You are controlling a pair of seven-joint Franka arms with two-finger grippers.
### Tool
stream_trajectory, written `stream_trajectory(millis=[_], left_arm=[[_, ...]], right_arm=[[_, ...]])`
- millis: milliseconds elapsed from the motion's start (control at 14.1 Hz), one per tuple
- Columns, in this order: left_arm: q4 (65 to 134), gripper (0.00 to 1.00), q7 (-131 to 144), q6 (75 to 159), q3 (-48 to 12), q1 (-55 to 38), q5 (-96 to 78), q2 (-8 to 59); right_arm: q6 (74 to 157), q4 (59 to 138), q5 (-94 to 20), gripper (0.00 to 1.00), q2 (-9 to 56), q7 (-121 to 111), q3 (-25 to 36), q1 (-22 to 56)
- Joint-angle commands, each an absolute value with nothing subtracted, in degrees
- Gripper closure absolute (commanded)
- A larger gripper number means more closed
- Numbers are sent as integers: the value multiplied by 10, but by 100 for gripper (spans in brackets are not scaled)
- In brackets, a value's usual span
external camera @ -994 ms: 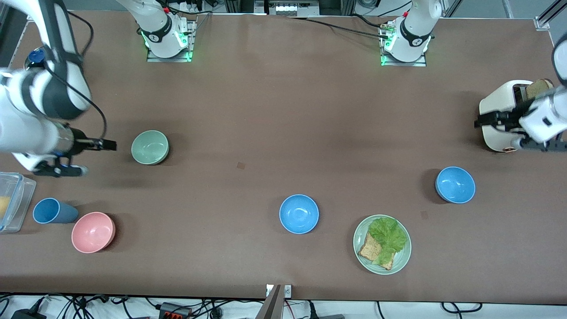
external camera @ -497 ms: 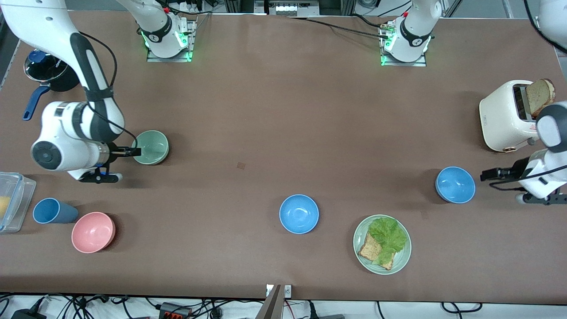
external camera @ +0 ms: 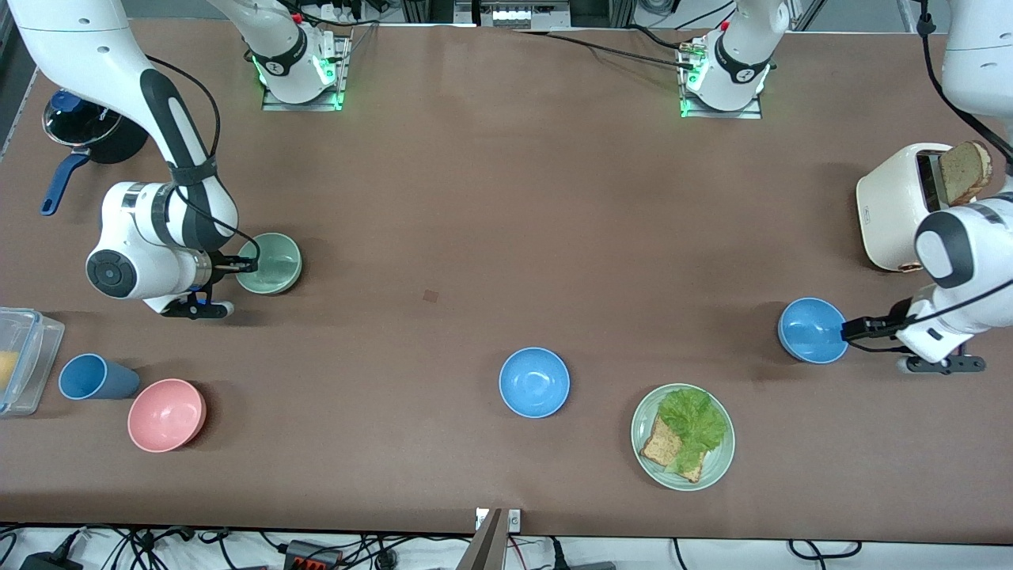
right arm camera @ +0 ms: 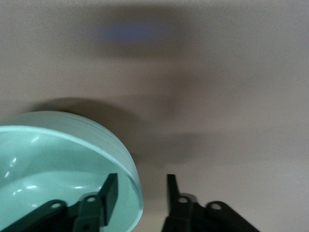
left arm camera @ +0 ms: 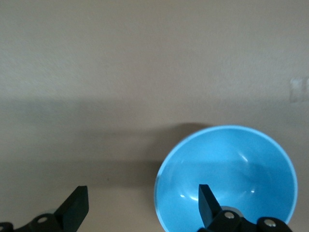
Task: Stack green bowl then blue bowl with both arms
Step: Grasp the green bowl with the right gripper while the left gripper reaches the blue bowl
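The green bowl stands upright toward the right arm's end of the table. My right gripper is open at its rim. In the right wrist view the gripper straddles the green bowl, one finger inside and one outside, with a gap left. One blue bowl stands toward the left arm's end. My left gripper is wide open at its rim. In the left wrist view the gripper has one finger over the blue bowl and one outside. A second blue bowl stands mid-table, nearer the camera.
A green plate with lettuce and bread lies beside the middle blue bowl. A white toaster with bread stands by the left arm. A pink bowl, a blue cup, a clear container and a black pot are at the right arm's end.
Both arms have swung in and down. The right gripper has reached the green bowl's rim. The left gripper has moved from beside the toaster to the blue bowl's rim.
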State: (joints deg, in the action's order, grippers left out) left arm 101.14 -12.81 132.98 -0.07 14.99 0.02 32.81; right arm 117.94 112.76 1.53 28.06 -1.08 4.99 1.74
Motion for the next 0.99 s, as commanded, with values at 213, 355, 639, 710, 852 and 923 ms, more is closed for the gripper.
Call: stream_trajectory(millis=[213,355,639,710,852,923], left_arm=[[1088,25,-134,1404,-11,153,10,309],[1092,50,-133,1403,-11,153,10,304],[1097,89,-135,1398,-13,149,10,301],[1097,94,-135,1391,-14,149,10,297],[1097,99,-134,1371,-27,150,10,288],[1097,99,-132,1362,-27,150,10,286]], right_arm=[[1165,1111,-21,100,272,-13,33,27],[1143,1075,-23,100,267,-4,-14,31],[1098,1001,-47,100,273,120,-90,91],[1100,995,-61,100,275,160,-96,122],[1107,969,-63,100,300,241,-96,208],[1108,953,-63,100,317,289,-96,241]])
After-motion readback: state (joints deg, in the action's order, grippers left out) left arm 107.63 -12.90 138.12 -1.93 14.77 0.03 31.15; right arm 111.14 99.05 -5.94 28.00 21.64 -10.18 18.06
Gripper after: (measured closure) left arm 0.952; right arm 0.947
